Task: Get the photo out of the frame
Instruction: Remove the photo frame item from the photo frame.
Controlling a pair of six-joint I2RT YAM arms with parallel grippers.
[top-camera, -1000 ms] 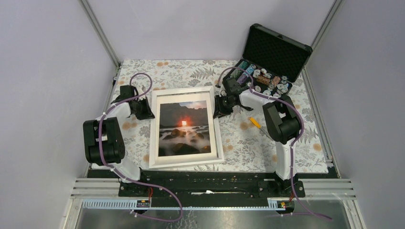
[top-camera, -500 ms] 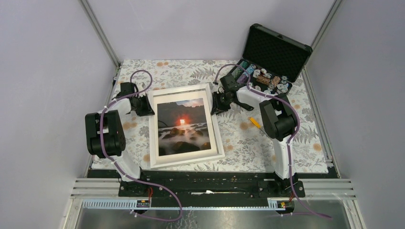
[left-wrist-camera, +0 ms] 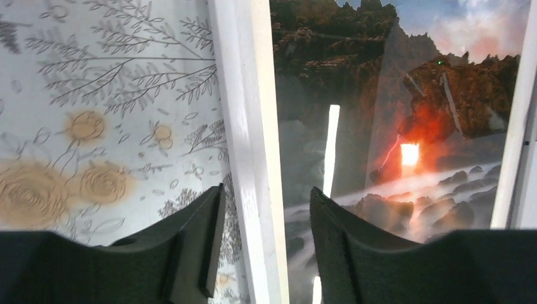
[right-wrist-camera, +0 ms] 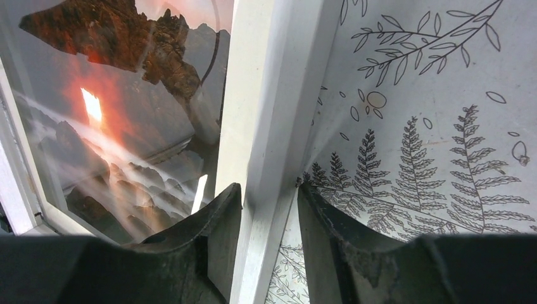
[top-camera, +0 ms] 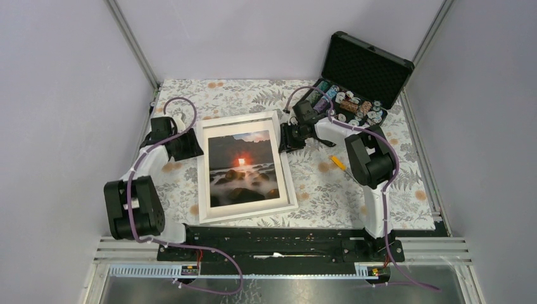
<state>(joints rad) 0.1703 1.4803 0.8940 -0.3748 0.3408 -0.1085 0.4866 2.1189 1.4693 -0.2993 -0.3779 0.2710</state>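
I see the frame (top-camera: pixel 204 177) lying mid-worktop (top-camera: pixel 329 190), its long axis running bottom to top of the overhead view. The photo (top-camera: pixel 246 170) is face up, sky at the top end. My left pincer (left-wrist-camera: pixel 265 202) straddles the left rail, spread. My right pincer (right-wrist-camera: pixel 269 196) hugs the right rail; I cannot tell if it pinches.

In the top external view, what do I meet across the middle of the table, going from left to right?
left gripper → photo inside its white frame → right gripper → yellow-handled tool
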